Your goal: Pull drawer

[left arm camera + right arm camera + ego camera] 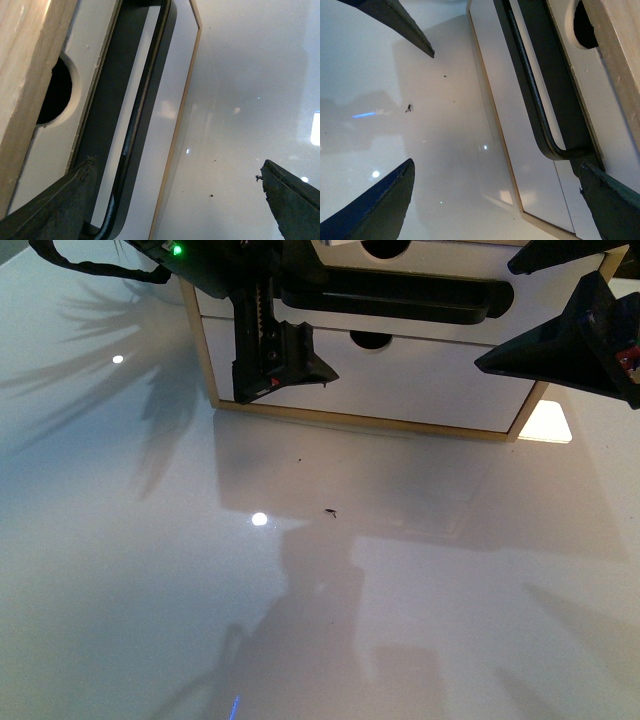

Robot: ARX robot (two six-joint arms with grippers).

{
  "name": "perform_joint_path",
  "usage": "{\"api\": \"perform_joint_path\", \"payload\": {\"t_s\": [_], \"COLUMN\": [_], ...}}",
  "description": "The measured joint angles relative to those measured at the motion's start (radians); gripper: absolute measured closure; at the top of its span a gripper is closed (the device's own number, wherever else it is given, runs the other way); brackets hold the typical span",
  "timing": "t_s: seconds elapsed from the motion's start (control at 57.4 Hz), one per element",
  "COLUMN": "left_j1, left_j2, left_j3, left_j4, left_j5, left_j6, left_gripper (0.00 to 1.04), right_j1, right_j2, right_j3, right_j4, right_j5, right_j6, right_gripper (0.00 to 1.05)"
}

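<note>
The drawer point(535, 295) is the upper white front of a light-wood cabinet at the far edge, with a long black bar handle point(400, 295) and a notch point(55, 92) in its upper edge. My left gripper point(280, 375) is open at the handle's left end. In the left wrist view the bar point(135, 125) runs just inside one finger point(50, 210), and the gripper point(175, 200) holds nothing. My right gripper point(495, 315) is open around the handle's right end. The handle's bend point(555, 150) lies close to one finger point(610, 200) of that gripper point(495, 205).
Below the drawer is a second white front point(420, 380) with a notch and no handle. The cabinet stands on a glossy white table point(150, 570) that reflects lights and shadows. A small dark speck point(330, 512) lies on the table.
</note>
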Motion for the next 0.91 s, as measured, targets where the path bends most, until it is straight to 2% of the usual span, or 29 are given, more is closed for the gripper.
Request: {"api": "perform_joint_path", "payload": {"t_s": [0.905], "left_j1": [0.016], "left_j2": [0.042], "left_j3": [0.032], "left_j4": [-0.016], "left_j5": [0.028], "left_j6": [0.043], "left_gripper": [0.07], "right_j1": [0.021], "right_j2": [0.152], "right_j3": [0.121], "right_j4": [-0.032], "right_j5": [0.002], "right_j6": [-0.018], "right_gripper": [0.09]}}
